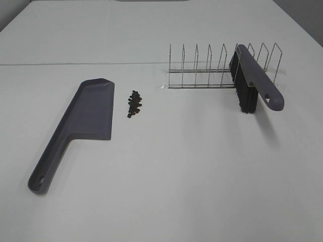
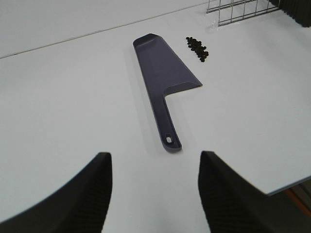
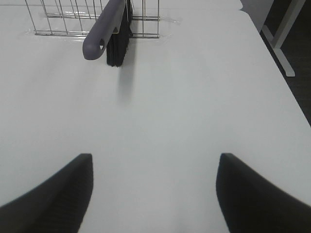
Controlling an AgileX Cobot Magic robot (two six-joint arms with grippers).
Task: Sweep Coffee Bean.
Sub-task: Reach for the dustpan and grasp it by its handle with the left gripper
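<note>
A small pile of dark coffee beans (image 1: 134,103) lies on the white table, just right of the grey dustpan (image 1: 75,128), which lies flat with its handle toward the near left. The wrist view shows the beans (image 2: 198,48) beside the dustpan (image 2: 163,80) too. A grey brush with black bristles (image 1: 250,83) leans in the wire rack (image 1: 222,68), handle end sticking out toward the front; it shows in the right wrist view as the brush (image 3: 109,34). My left gripper (image 2: 154,194) is open and empty, short of the dustpan handle. My right gripper (image 3: 154,194) is open and empty, well short of the brush.
The wire rack (image 3: 58,19) stands at the back right of the table. A seam line (image 1: 75,64) crosses the tabletop behind the dustpan. The table's right edge (image 3: 272,53) and a table leg show in the right wrist view.
</note>
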